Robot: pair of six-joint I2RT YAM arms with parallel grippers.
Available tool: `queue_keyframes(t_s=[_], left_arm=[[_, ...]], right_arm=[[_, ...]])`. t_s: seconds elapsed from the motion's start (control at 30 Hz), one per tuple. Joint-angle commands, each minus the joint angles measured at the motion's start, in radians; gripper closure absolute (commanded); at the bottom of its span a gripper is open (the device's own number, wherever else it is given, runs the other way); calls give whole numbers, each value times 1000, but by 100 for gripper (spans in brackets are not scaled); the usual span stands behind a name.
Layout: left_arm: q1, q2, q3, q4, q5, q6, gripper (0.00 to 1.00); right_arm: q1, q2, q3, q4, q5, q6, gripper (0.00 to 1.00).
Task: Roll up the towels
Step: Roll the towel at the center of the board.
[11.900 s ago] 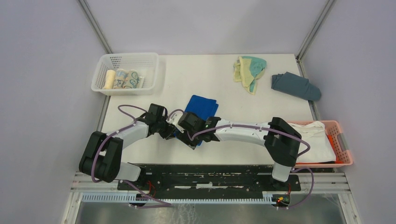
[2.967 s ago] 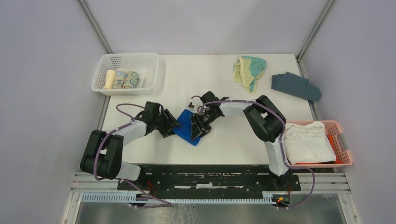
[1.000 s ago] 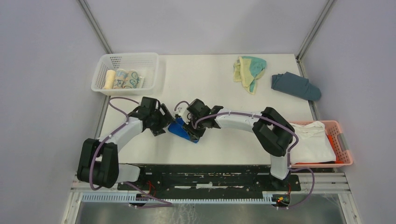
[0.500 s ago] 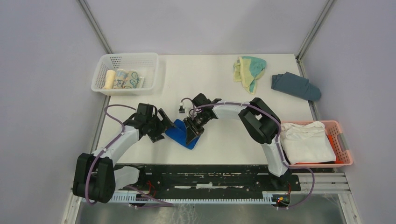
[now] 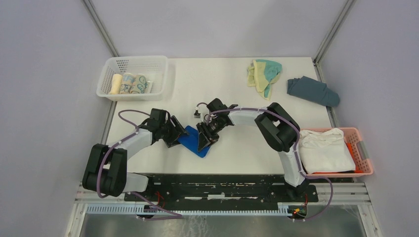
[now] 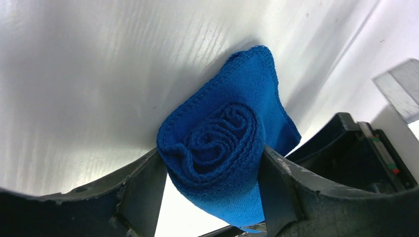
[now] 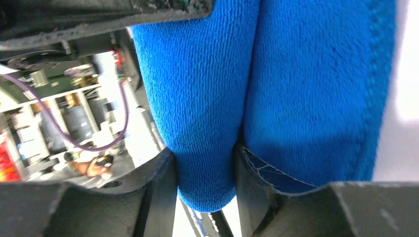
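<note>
The royal blue towel (image 5: 190,139) lies partly rolled near the table's front middle. My left gripper (image 5: 179,134) is closing on the roll's left end; the left wrist view shows the spiral end (image 6: 217,150) between both fingers. My right gripper (image 5: 203,140) is shut on the roll's right end, where the right wrist view shows the rolled part (image 7: 205,108) between the fingers and the flat tail (image 7: 321,89) beside it. The pale yellow and teal towel (image 5: 264,74) lies crumpled at the back right, far from both grippers.
A white basket (image 5: 114,92) with several rolled cloths stands at the back left. A slate grey-blue cloth (image 5: 313,91) lies at the far right. A pink basket (image 5: 361,150) holding a white cloth (image 5: 323,150) stands at the right edge.
Over twelve seconds the flat blue towel has been wound into a roll. In the last second both grippers shifted slightly with the roll, the left one moving back toward it.
</note>
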Motion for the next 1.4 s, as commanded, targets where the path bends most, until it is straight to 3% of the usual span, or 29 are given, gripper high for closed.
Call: queue_keyframes(t_s=[0.0, 0.13, 0.33, 0.57, 1.03, 1.17, 1.37], left_arm=[[-4, 74, -16, -3, -73, 34, 30], [-3, 94, -7, -16, -88, 54, 33], [-4, 125, 13, -32, -89, 80, 34], [-4, 141, 32, -49, -82, 89, 33], [-5, 135, 52, -62, -101, 94, 32], [-6, 130, 64, -64, -101, 93, 29], [-6, 92, 80, -53, -86, 84, 21]], right_arm=[[8, -141, -69, -9, 262, -76, 47], [23, -267, -96, -38, 410, -121, 41], [127, -408, -103, -73, 763, -244, 31], [296, -435, -55, -91, 1014, -386, 28], [389, -257, -30, -114, 1085, -365, 30], [389, -235, -55, -103, 1090, -363, 39], [370, -220, -82, -73, 968, -327, 61]])
